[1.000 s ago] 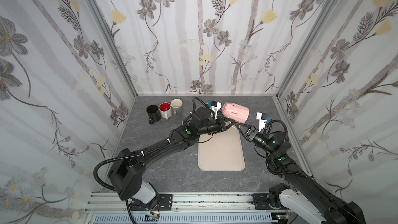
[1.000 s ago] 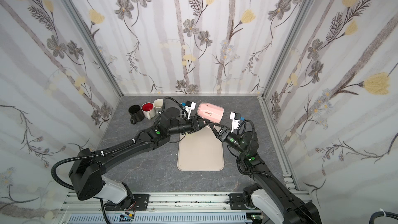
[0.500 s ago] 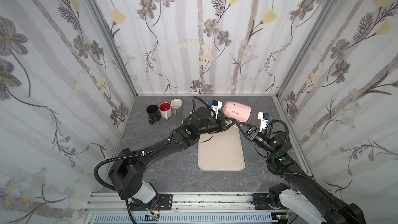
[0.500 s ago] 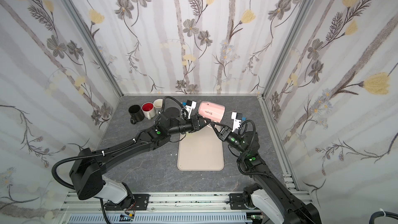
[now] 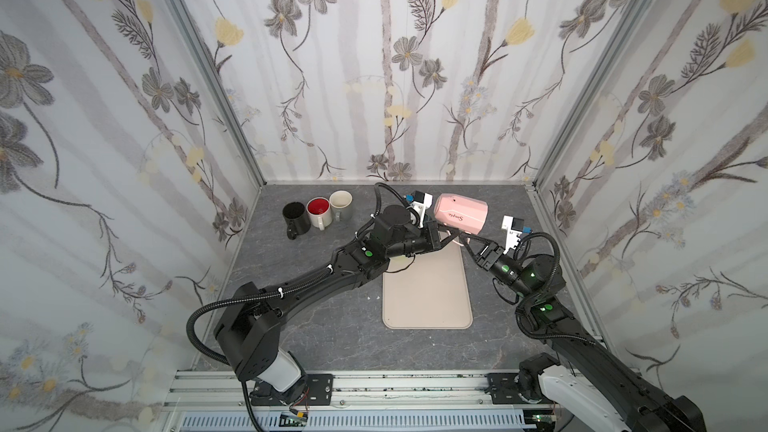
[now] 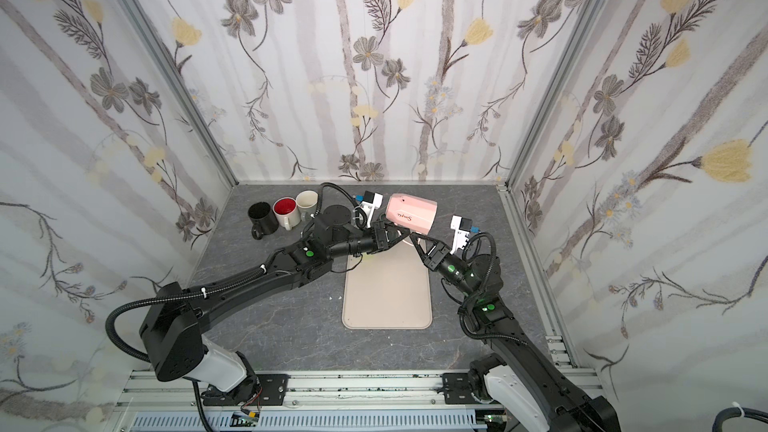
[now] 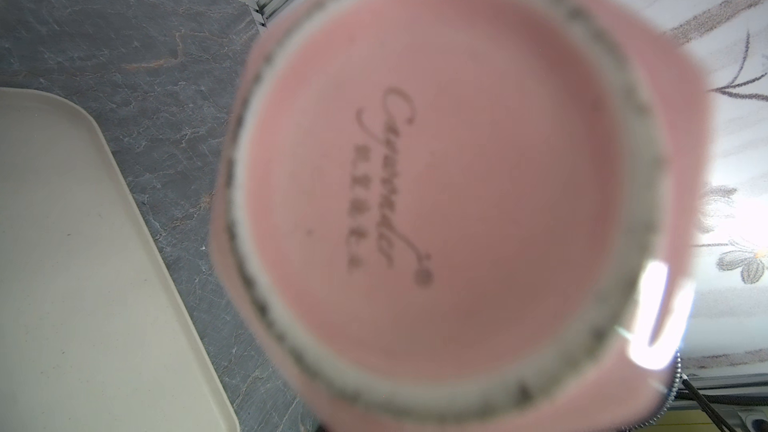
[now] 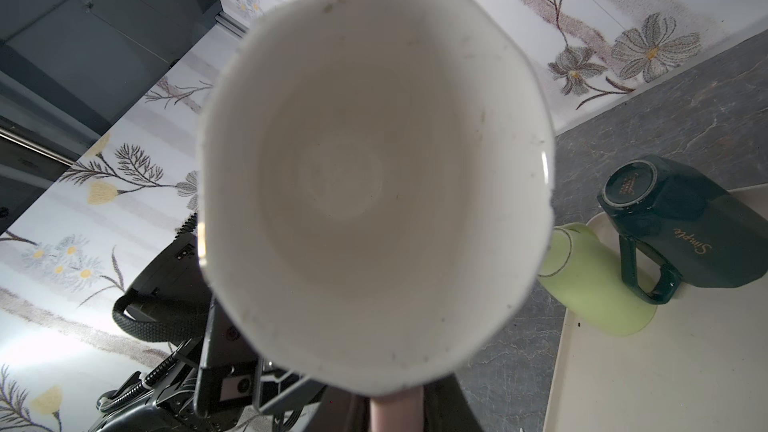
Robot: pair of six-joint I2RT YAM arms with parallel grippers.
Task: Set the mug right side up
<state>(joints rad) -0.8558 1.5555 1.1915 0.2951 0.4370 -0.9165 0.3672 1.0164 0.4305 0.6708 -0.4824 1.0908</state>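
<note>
In both top views the pink mug (image 5: 461,211) (image 6: 411,213) hangs on its side above the far end of the tray, base pointing left and mouth pointing right. My left gripper (image 5: 442,238) (image 6: 394,237) is shut on the mug's handle from the left. My right gripper (image 5: 465,243) (image 6: 416,239) meets it from the right and is shut on the same handle. The left wrist view is filled by the mug's pink base (image 7: 436,184). The right wrist view looks into its white inside (image 8: 365,176), and the pink handle (image 8: 397,409) sits between dark jaws.
A beige tray (image 5: 426,297) lies mid-table. Three upright mugs stand at the back left: black (image 5: 294,218), red-lined (image 5: 319,211) and cream (image 5: 341,204). In the right wrist view a light green mug (image 8: 594,284) and a dark green mug (image 8: 685,226) stand upside down at the tray's edge.
My right gripper has closed on the mug's handle. The mug has shifted slightly to the right, still held by the left gripper.
</note>
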